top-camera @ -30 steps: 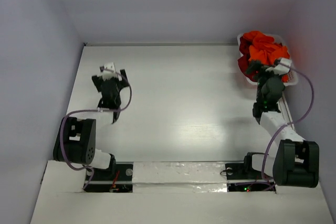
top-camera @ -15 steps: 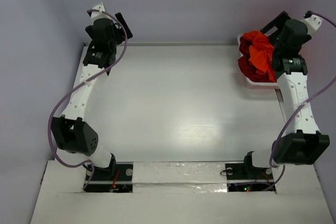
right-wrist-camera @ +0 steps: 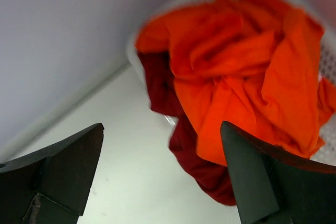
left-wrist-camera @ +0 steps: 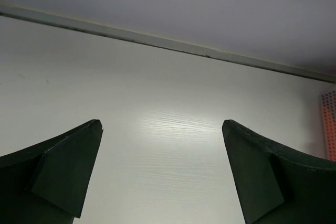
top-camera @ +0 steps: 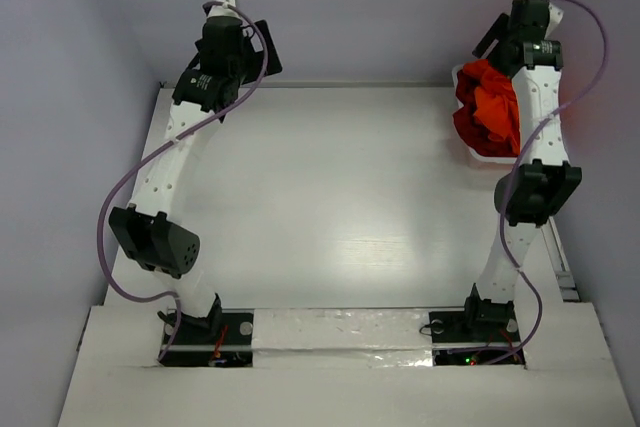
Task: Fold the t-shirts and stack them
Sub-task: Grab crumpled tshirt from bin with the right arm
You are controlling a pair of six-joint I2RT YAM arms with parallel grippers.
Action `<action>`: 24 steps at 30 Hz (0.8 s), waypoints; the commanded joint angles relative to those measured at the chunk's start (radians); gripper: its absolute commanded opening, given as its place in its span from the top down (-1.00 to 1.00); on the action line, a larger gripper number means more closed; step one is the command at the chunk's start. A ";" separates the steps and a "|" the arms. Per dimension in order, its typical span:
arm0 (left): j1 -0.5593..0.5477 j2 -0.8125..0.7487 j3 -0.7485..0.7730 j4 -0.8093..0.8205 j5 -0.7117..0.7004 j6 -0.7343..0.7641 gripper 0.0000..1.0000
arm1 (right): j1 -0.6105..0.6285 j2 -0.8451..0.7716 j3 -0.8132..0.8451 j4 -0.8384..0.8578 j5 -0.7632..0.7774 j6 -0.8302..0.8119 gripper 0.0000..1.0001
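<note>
A bright orange-red t-shirt lies crumpled on top of a dark crimson t-shirt in a white lattice basket at the table's far right corner. In the right wrist view the orange-red t-shirt fills the upper right and the crimson t-shirt hangs over the basket rim. My right gripper is open and empty, raised high above the basket, and shows in the top view. My left gripper is open and empty, raised above the far left corner.
Grey walls close in the table at the back and both sides. The white table top spreads between the arms. In the left wrist view the table's back edge and a bit of the basket show.
The left arm has swung up from low over the table, and both arms are now stretched high toward the back wall. The right gripper left the shirt pile, which stayed in the basket.
</note>
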 commanded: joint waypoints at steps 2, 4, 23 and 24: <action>-0.059 -0.007 0.050 -0.035 0.057 -0.024 -0.98 | -0.048 0.035 0.033 -0.123 -0.088 0.052 -0.76; -0.073 -0.017 0.047 -0.037 0.066 -0.036 -0.98 | -0.071 0.068 0.029 -0.123 -0.134 0.082 -0.58; -0.154 -0.126 -0.111 -0.040 0.120 -0.075 -0.98 | -0.128 0.256 0.176 -0.007 -0.383 0.023 -0.37; -0.154 -0.141 -0.118 -0.038 0.119 -0.076 -0.98 | -0.128 0.264 0.180 -0.002 -0.389 0.027 -0.37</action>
